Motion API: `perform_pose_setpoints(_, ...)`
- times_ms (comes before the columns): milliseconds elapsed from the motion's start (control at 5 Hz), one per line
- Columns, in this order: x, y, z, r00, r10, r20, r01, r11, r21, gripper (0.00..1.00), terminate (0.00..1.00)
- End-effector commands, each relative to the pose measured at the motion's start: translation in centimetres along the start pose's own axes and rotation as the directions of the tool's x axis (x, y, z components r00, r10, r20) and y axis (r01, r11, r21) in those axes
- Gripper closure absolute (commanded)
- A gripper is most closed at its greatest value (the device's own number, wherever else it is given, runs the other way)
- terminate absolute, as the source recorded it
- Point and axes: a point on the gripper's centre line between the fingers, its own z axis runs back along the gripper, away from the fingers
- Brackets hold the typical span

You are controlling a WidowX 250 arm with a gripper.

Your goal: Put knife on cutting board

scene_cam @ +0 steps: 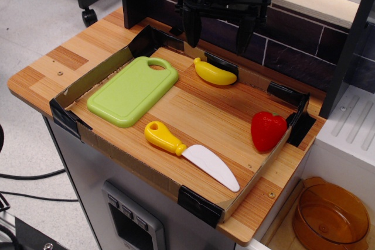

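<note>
The knife [190,153] has a bulbous yellow handle and a broad white blade. It lies flat on the wooden tabletop near the front edge, blade pointing to the right. The light green cutting board [133,91] lies to its upper left, bare, with its handle hole at the far end. My gripper [218,32] hangs at the back of the table, above and behind the yellow toy banana. Its two black fingers are spread apart and hold nothing.
A yellow toy banana [214,72] lies at the back middle. A red toy strawberry [268,130] sits at the right. A low cardboard rim [94,77] with black corner clips surrounds the work area. A dark brick-pattern wall [293,51] stands behind. An orange bowl [331,218] sits lower right, off the table.
</note>
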Motion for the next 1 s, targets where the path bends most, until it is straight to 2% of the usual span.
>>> perform_pose_setpoints(0, 0.0, 0.0, 0.0, 1.0, 0.0, 0.0, 0.0, 1.0, 0.0, 0.0, 0.0)
perform_pose_setpoints(200, -1.2, 0.2, 1.3, 0.968, 0.251, 0.019, -0.248, 0.964, -0.094, 0.0, 0.0)
perform_pose_setpoints(400, -2.4, 1.0, 1.6, 0.873, 0.486, 0.033, -0.475, 0.865, -0.162, 0.0, 0.0)
perform_pose_setpoints(600, -3.9, 1.3, 1.7, 0.724, 0.687, 0.055, -0.669, 0.72, -0.184, 0.0, 0.0)
perform_pose_setpoints(800, -5.5, 1.4, 1.3, 0.543, 0.839, 0.04, -0.821, 0.541, -0.183, 0.0, 0.0)
